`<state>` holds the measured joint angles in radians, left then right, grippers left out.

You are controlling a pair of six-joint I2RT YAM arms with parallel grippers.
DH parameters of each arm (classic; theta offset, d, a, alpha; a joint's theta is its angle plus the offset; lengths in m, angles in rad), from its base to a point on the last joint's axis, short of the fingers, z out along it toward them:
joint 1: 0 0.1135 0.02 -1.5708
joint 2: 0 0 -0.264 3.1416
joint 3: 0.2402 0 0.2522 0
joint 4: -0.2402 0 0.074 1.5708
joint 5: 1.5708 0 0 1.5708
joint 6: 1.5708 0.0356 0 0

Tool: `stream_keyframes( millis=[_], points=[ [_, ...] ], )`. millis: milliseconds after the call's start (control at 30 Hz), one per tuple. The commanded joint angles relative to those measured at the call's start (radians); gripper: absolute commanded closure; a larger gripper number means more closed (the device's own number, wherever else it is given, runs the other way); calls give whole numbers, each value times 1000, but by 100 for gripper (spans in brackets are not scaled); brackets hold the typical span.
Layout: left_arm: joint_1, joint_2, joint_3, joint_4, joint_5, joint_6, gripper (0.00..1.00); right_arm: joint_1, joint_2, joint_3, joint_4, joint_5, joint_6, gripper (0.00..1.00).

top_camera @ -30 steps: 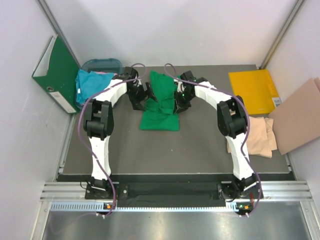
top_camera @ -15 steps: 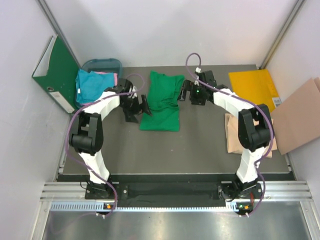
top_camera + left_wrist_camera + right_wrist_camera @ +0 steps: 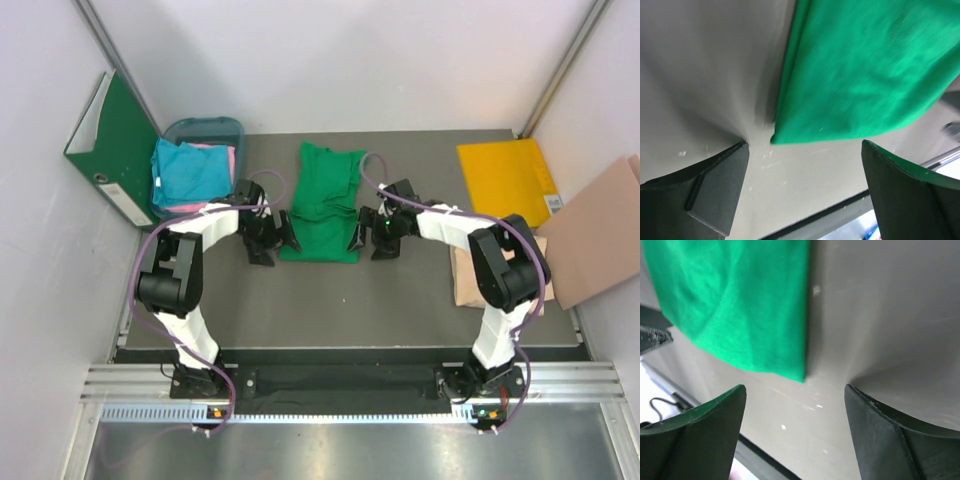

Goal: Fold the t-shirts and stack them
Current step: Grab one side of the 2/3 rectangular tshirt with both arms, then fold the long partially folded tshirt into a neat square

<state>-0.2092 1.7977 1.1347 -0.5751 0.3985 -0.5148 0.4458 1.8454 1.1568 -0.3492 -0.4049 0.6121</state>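
Observation:
The bright green t-shirt (image 3: 322,203) lies as a long folded strip in the middle of the table. My left gripper (image 3: 272,240) stands open on the table at its near left corner, and the corner of the green t-shirt (image 3: 865,70) lies just beyond the empty jaws of that left gripper (image 3: 805,145). My right gripper (image 3: 366,236) is open at the near right corner, the green t-shirt (image 3: 735,305) just ahead of the right gripper (image 3: 795,387). Teal-blue (image 3: 188,172) and pink (image 3: 226,157) t-shirts sit in a bin. The beige-peach t-shirt (image 3: 468,280) lies right, partly under my right arm.
A green ring binder (image 3: 108,150) leans on the left wall beside the teal bin (image 3: 205,127). A yellow folder (image 3: 505,182) lies at the back right, and a brown cardboard sheet (image 3: 598,235) rests against the right wall.
The bunched green t-shirt was let go and now lies flat as a strip. Both grippers have moved from its middle toward me, to its near corners. The right jaws opened.

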Motion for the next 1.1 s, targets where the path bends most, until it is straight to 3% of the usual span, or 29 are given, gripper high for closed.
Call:
stream_keyframes(
  millis=[0,67,133,167,200,267,300,333,633,900,1067],
  points=[
    [1,6,-15,150,-27,-36,1,40,40,-2,143,-55,93,22],
    [1,25,0,159,-23,-42,3,54,86,23,147,-77,104,25],
    [1,55,20,164,-4,-44,14,76,123,72,125,-77,101,30],
    [-1,78,28,164,6,-41,24,82,129,81,125,-68,100,33],
    [-1,89,40,159,25,-39,49,86,133,96,127,-60,98,39],
    [-1,106,48,155,37,-37,78,97,143,101,145,-64,100,92],
    [-1,104,50,155,42,-37,92,99,149,119,130,-64,97,100],
    [-1,103,50,150,40,-39,100,100,156,129,115,-66,94,100],
    [-1,-32,19,8,52,-14,100,100,19,124,-108,-35,-37,100],
    [-13,-262,-111,-201,114,-14,100,116,-110,92,-276,-83,-115,100],
    [-22,-376,-67,-281,143,-31,100,139,-190,75,-367,-126,-120,100]
  ],
)
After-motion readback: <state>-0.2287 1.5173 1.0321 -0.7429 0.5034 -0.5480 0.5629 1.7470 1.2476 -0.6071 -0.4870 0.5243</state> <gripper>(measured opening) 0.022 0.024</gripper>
